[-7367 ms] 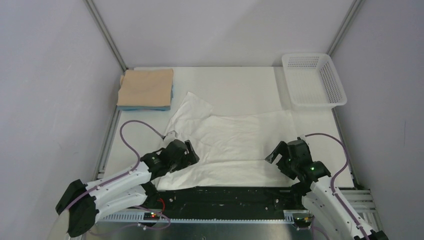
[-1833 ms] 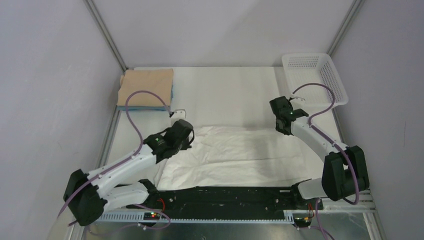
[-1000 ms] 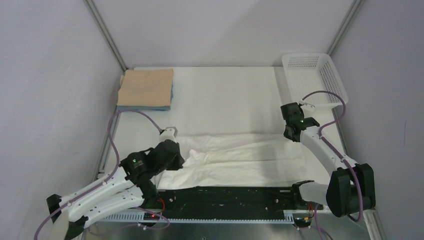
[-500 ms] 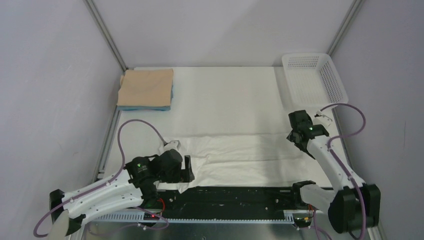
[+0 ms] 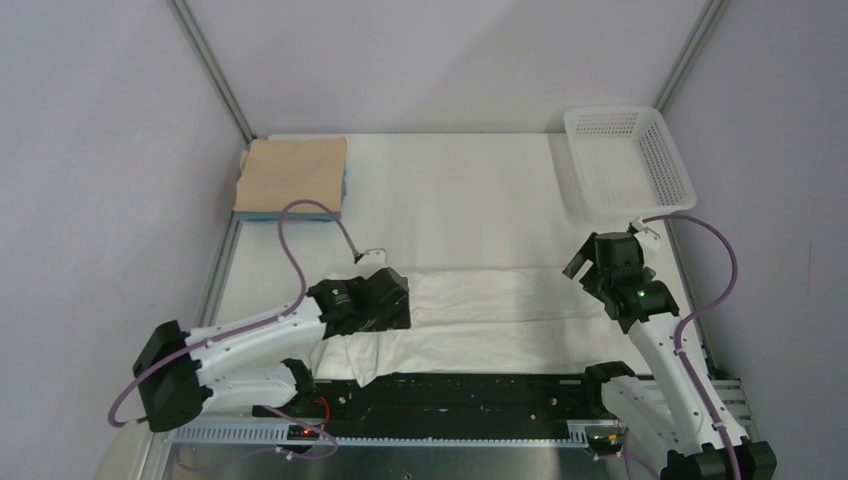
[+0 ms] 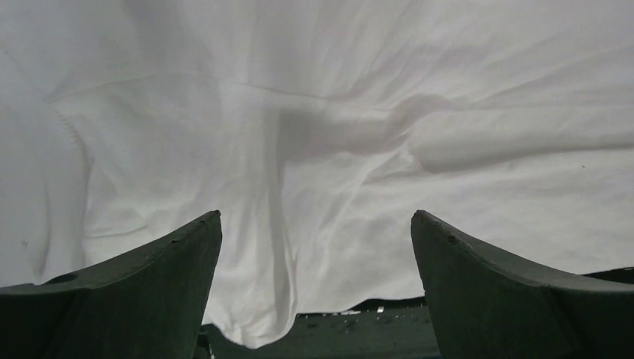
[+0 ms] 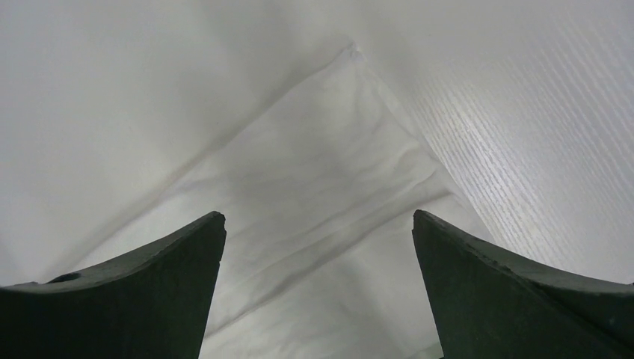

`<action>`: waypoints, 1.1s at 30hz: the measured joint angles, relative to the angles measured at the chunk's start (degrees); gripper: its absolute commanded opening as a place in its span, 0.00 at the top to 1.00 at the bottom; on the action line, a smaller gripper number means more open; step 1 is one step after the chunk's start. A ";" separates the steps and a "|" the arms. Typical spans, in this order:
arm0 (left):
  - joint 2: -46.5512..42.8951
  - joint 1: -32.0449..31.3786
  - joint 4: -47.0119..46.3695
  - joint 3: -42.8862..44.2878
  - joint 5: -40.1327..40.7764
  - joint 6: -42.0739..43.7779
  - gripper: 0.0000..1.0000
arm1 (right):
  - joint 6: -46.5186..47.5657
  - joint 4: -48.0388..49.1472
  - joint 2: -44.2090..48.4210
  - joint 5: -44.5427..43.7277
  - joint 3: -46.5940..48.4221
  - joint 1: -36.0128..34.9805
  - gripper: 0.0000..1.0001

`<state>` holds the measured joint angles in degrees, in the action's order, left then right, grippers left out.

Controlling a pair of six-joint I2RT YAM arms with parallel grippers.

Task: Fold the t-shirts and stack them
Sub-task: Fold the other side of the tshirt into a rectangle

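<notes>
Both arms' jaws stand fully apart, holding nothing, one over each end of the white t-shirt (image 5: 500,310), a long folded band along the near edge of the worktop (image 5: 460,190). Light, limp cloth, likely to sag; best pinched at end corners, through all layers.

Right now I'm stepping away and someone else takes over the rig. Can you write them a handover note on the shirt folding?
Left tool: open, empty, over the left end of the white t-shirt.
Right tool: open, empty, over its right end.
Done: the tan t-shirt lies folded on the light blue t-shirt in the far left corner. The white one is folded into a long band along the near edge.
Left: fold the band smaller, then stack it on the tan one.
</notes>
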<state>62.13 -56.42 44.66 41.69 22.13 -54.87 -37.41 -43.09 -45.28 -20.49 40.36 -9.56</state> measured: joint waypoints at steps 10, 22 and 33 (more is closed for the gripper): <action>13.11 -2.27 -11.67 0.02 -7.98 3.04 0.00 | 0.63 0.42 0.00 1.95 -0.50 0.22 0.01; 15.52 -16.04 -16.98 4.22 -14.34 11.58 0.00 | 1.05 1.49 -0.22 2.01 -1.79 0.59 0.01; 4.15 -8.87 -16.70 0.70 -8.46 9.81 0.00 | 4.90 9.14 -7.19 10.14 -4.02 -1.70 0.01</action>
<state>66.28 -65.30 27.97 42.39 13.67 -45.06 -32.51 -33.95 -52.47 -10.35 36.34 -11.27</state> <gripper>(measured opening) 0.995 0.993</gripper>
